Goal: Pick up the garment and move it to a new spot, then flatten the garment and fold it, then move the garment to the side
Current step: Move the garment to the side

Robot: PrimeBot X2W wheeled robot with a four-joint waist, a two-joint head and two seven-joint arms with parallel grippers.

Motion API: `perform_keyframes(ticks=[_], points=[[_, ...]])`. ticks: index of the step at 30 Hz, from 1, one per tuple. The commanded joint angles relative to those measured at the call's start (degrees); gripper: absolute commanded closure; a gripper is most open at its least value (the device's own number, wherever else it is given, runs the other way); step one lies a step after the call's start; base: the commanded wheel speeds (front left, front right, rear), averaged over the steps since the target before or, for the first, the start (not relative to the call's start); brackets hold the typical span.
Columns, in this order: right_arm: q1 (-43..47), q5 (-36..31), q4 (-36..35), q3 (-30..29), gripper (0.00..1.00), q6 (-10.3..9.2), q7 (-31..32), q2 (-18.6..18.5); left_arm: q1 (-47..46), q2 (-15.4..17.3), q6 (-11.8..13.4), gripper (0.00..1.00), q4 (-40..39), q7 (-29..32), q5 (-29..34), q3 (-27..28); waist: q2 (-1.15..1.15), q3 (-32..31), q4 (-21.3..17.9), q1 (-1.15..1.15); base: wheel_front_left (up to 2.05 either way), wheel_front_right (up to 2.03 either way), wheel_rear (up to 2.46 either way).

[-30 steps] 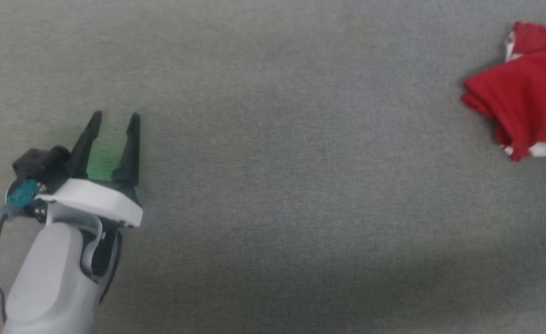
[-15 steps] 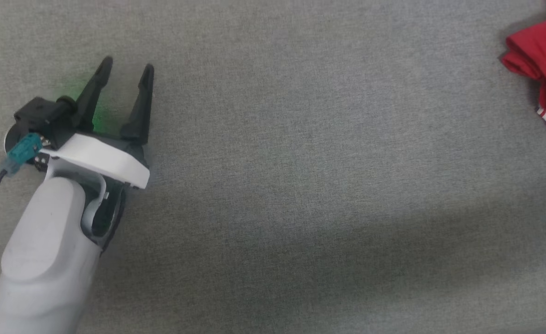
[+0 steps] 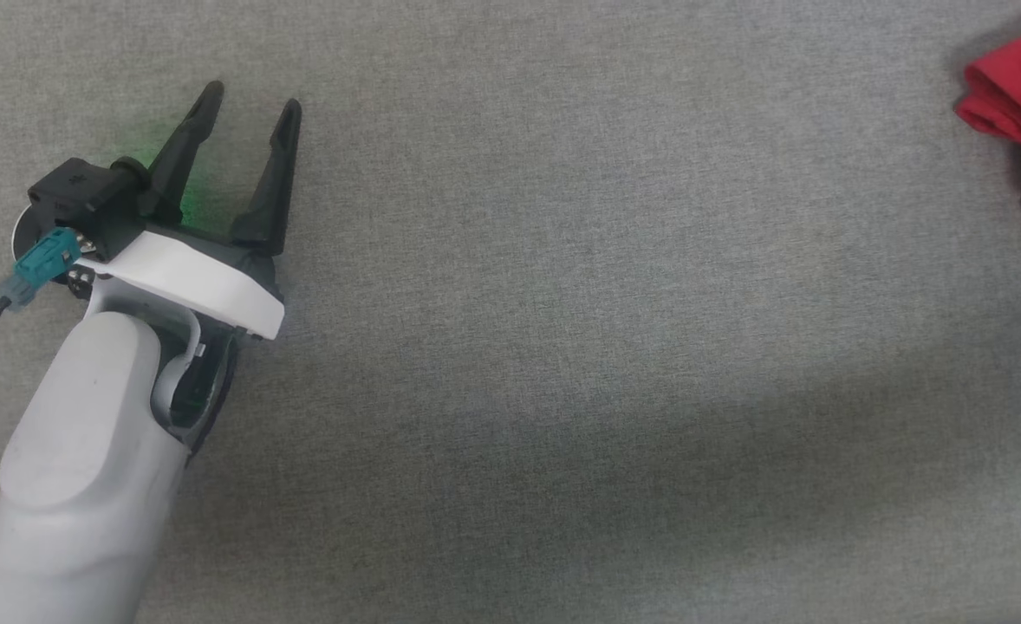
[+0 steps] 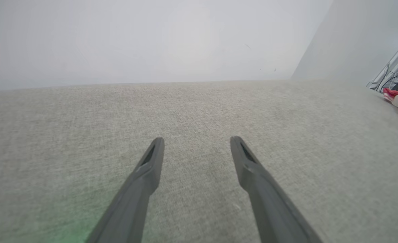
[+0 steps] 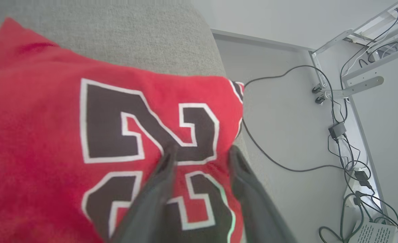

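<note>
Red garment: looks folded, lying at the right end of the grey tabletop with the number facing up; to my eye that is the side spot the task wants
Right gripper: fingers partly spread just over the number, no cloth pinched between them; reads as a release, not a grab
Left gripper: spread wide and empty over bare tabletop, well apart from the garment; out of the way so it cannot snag the fold
</note>
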Motion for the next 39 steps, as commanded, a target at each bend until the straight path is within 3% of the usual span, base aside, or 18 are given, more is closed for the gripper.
perform_keyframes(ticks=[1,14,30,39], points=[[-0.9,-0.5,0.5,0.1,0.00,0.00,-0.3,0.1,0.2,0.1,0.0,0.00,1.5,-0.1,-0.2,0.1,0.00,-0.2,-0.1,0.00,0.00,0.00,0.00],[-1.1,4.4,2.1,0.1,0.00,0.00,-4.6,3.5,4.3,0.2,0.0,0.00,-0.6,-0.1,-1.5,4.1,0.00,-5.8,-0.3,0.00,0.00,0.00,0.00],[12.0,14.4,-8.4,6.9,0.00,0.00,-16.1,8.8,16.5,-1.1,0.0,0.00,-3.3,-0.1,-2.8,10.6,0.00,-19.8,4.8,0.00,0.00,0.00,0.00],[20.2,15.7,-13.1,8.5,0.00,0.00,-21.5,10.7,22.7,-1.4,0.0,0.00,-2.3,-0.1,-3.8,14.6,0.00,-25.9,6.7,0.00,0.00,0.00,0.00]])
